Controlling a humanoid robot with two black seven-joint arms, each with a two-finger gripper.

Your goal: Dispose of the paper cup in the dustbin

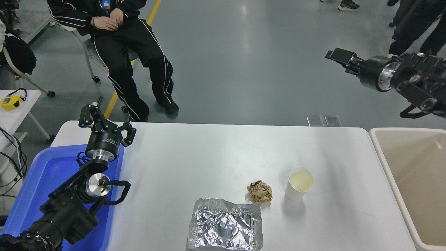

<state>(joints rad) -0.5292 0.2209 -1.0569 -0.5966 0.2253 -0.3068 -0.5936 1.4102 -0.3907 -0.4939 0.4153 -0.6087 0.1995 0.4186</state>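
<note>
The paper cup (299, 184) is small and white with a cream inside. It stands upright on the white table (209, 157), right of centre and towards the front. The dustbin (411, 181) is a large beige bin with a thick rim, standing against the table's right edge, and nothing shows inside it. My right gripper (340, 58) is raised high above the floor beyond the table's far right corner, far from the cup and pointing left. My left gripper (106, 120) is parked open and empty over the table's far left corner.
A crumpled brown paper ball (260, 191) lies just left of the cup. A crumpled foil sheet (225, 228) lies at the front edge. A bright blue bin (45, 181) stands at the left under my left arm. A person (118, 42) sits beyond the table's far left.
</note>
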